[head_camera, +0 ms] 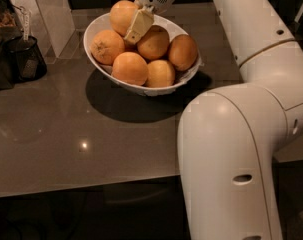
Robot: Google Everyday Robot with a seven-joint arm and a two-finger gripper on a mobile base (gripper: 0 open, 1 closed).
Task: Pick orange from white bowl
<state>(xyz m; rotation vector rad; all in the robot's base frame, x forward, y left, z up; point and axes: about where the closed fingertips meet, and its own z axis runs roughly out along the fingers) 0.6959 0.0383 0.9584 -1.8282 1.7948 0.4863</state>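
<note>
The white bowl point(191, 76) stands at the back of the grey table and holds several oranges. The orange point(121, 14), large and smooth, sits at the bowl's back rim, above the others. My gripper point(138, 26) reaches down from the top of the view into the bowl, right against the right side of that orange and above the middle oranges. Part of the gripper is hidden behind the fruit. An orange with a dark dimple point(107, 46) lies at the bowl's left.
A black mesh basket point(23, 59) stands at the table's left edge, beside a pale upright panel point(51, 9). My white arm point(231, 149) fills the right foreground and covers the table's right side. The grey table top point(81, 134) stretches in front of the bowl.
</note>
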